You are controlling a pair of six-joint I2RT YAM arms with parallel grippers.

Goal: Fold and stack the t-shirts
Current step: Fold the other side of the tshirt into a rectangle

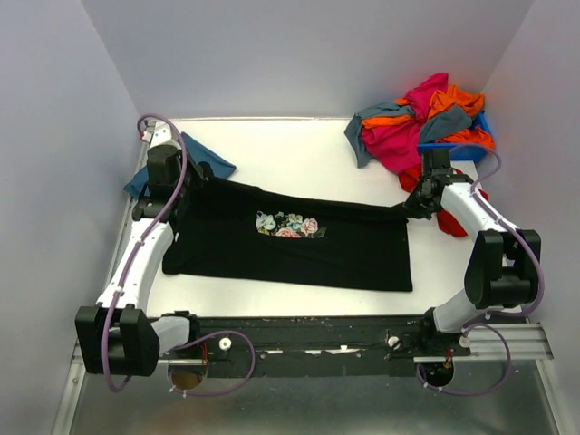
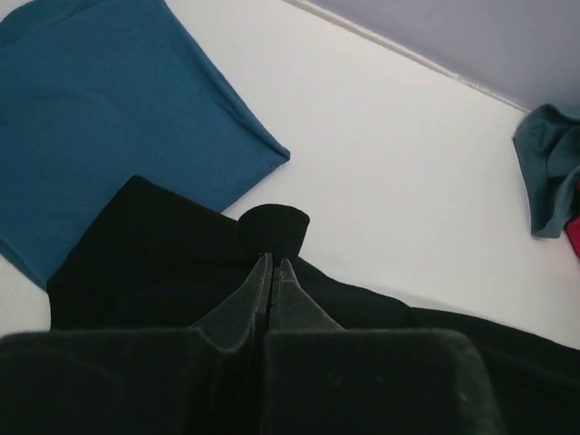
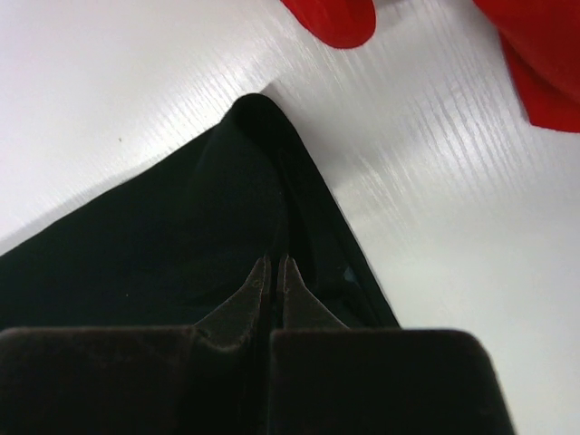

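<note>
The black t-shirt [image 1: 290, 245] with a floral chest print [image 1: 287, 225] lies spread across the middle of the table. My left gripper [image 1: 201, 178] is shut on its far left corner [image 2: 272, 228]; my left gripper [image 2: 273, 263] shows its jaws pressed together on the cloth. My right gripper [image 1: 410, 205] is shut on the far right corner [image 3: 258, 118]; my right gripper [image 3: 274, 261] shows closed jaws with black cloth between them. A folded teal-blue t-shirt [image 1: 204, 161] lies at the far left, also in the left wrist view [image 2: 109, 118].
A heap of magenta, orange, red and grey-blue shirts [image 1: 417, 122] lies at the far right, over a small blue bin [image 1: 471, 149]. Red cloth [image 3: 535, 63] lies just beyond my right gripper. The table's white top [image 1: 290, 149] ends at grey walls.
</note>
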